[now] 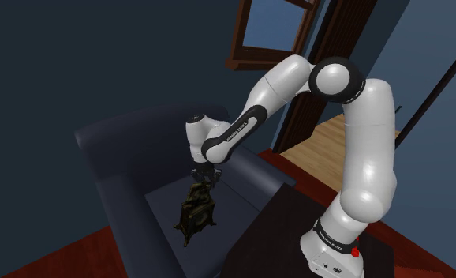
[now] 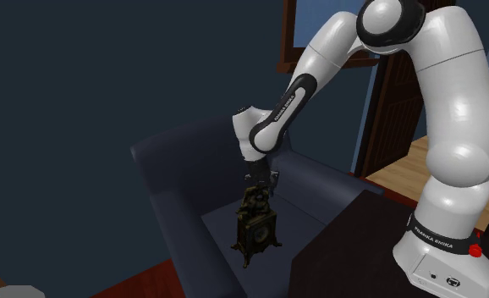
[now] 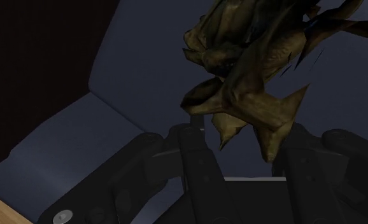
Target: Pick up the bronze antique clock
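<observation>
The gripper [image 2: 258, 188] was recorded pinched on the ornate top of the bronze clock [image 2: 257, 229], with the dark sofa [image 2: 184, 161] beneath.

Dark bronze clock [image 1: 196, 207], navy sofa [image 1: 116, 150], white arm [image 1: 368, 142]

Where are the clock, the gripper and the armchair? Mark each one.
clock [image 1: 196, 209], shoulder view, on its body.
gripper [image 2: 259, 190], second exterior view, between its fingertips.
armchair [image 1: 128, 138], shoulder view, on its backrest.

Dark blue armchair [image 1: 128, 150], wooden door [image 1: 304, 114], framed window [image 1: 272, 28]
</observation>
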